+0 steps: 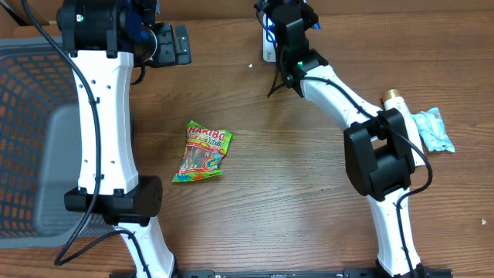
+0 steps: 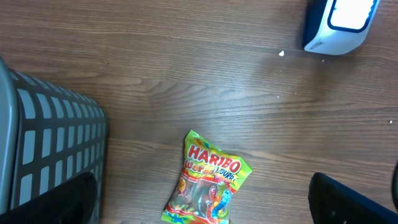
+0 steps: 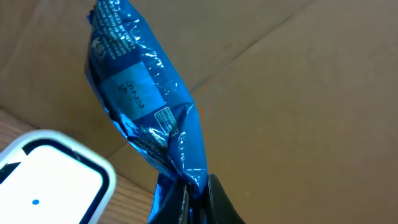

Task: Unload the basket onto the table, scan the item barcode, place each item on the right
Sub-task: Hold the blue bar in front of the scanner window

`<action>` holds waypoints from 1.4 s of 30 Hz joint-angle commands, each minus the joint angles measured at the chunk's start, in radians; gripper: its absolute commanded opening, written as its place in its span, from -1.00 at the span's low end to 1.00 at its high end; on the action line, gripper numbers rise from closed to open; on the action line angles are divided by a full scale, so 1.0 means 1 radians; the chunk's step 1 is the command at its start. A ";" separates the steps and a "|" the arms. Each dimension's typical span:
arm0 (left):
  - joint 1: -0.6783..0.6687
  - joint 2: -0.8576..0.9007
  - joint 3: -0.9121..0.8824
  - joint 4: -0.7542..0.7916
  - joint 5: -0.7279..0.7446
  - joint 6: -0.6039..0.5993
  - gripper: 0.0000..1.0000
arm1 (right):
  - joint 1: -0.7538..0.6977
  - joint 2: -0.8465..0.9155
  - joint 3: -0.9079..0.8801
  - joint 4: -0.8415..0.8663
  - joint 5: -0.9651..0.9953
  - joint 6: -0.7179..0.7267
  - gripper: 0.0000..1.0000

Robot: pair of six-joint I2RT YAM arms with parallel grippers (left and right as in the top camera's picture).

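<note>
My R fingers (image 3: 219,204) pinch the blue foil packet (image 3: 143,106) by one end, just by the white scanner (image 3: 53,177). Looks light, soft, crinkly & slippy, so the sealed edge is the best hold. L fingers (image 2: 348,202) wide, empty.

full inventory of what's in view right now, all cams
blue packet: 1, blue, pinched in right gripper, near scanner
scanner: 1, white and blue, far side of table
Haribo bag: 1, green and red, flat on table, centre-left
basket: 1, grey, left end
teal packet: 1, pale teal, right edge
brass-coloured thing: 1, beside teal packet, partly hidden
table: 1, brown wood
left gripper: 1, black, open, empty
right gripper: 1, black, shut
</note>
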State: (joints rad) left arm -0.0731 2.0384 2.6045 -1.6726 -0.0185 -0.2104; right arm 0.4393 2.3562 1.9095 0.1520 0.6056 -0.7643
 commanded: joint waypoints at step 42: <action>-0.006 0.012 0.001 0.002 0.008 -0.014 1.00 | 0.023 0.018 0.027 -0.134 0.187 0.141 -0.93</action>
State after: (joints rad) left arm -0.0731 2.0384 2.6045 -1.6726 -0.0185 -0.2104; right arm 0.4446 2.4416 1.9099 0.0460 0.7616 -0.7231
